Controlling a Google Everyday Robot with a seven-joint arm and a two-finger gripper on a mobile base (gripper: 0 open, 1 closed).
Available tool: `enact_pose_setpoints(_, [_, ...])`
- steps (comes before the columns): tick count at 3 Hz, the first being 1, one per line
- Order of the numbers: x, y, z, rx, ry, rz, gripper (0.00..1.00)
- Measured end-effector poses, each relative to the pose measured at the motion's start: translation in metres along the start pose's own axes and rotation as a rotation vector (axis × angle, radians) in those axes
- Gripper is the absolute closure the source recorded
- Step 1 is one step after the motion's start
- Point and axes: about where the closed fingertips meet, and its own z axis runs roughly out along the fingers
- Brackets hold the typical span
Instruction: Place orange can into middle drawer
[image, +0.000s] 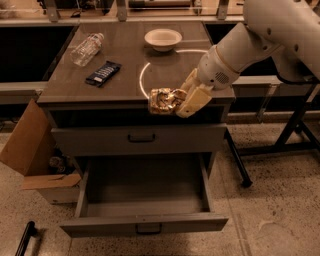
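Note:
The orange can (162, 101), a crinkly gold-orange and brown metallic item, is held in the air at the front edge of the cabinet top (125, 82). My gripper (180, 102) is shut on the can's right side, with cream fingers (194, 100) around it. The white arm reaches in from the upper right. The middle drawer (145, 197) is the lowest one. It is pulled out wide open below the can, and its inside looks bare. Its flat front (145, 225) has a small dark handle.
The grey drawer above (137, 137) is closed. On the cabinet top lie a white bowl (163, 38), a dark blue wrapper (103, 73) and a clear plastic bottle (87, 48). A cardboard box (35, 155) stands at the left. Black table legs (290, 135) stand at the right.

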Motion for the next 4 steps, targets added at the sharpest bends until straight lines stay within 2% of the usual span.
enact_pose_setpoints(1, [0.000,0.000,0.000,0.000,0.000,0.000,1.00])
enact_pose_setpoints(2, [0.009,0.018,0.025,-0.029,0.021,0.031,1.00])
enact_pose_setpoints(3, [0.034,0.048,0.076,-0.069,0.062,0.125,1.00])
enact_pose_setpoints(4, [0.065,0.088,0.134,-0.135,0.091,0.236,1.00])
